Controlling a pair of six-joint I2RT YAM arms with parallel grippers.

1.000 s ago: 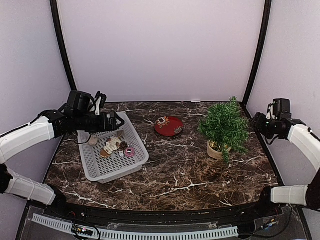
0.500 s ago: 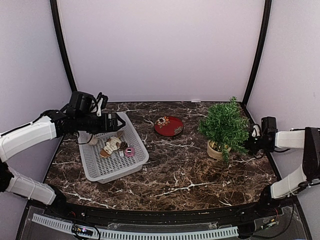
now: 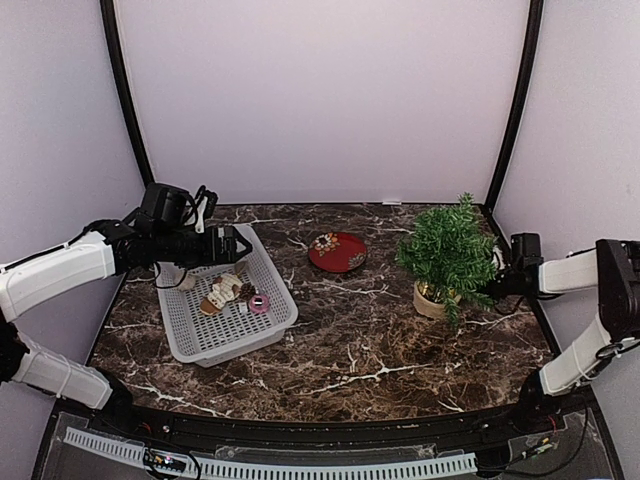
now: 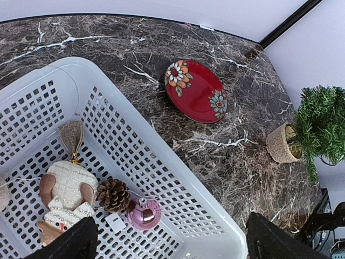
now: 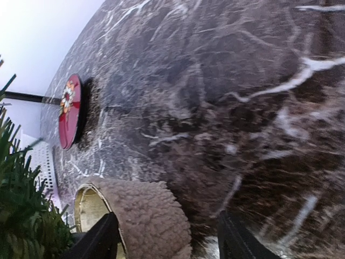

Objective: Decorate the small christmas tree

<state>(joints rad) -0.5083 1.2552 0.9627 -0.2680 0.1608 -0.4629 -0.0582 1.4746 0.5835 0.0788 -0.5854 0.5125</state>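
- The small christmas tree [image 3: 450, 248] stands undecorated at the table's 3 o'clock side, in its beige pot [image 5: 145, 216].
- The right gripper [image 5: 168, 237] has dropped from high to pot level, probably to steady it. Its jaws are wide and hold nothing.
- The pot sits at that gripper's 11 o'clock, partly between the fingers.
- The left gripper [image 4: 172, 245], spread and empty, hovers over the ornament basket [image 4: 178, 178] at 9 o'clock.

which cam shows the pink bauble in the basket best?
Left wrist: the pink bauble is close and sharp, beside the pine cone in the white basket. Top external shows it only as a small pink dot. Right wrist doesn't show it.
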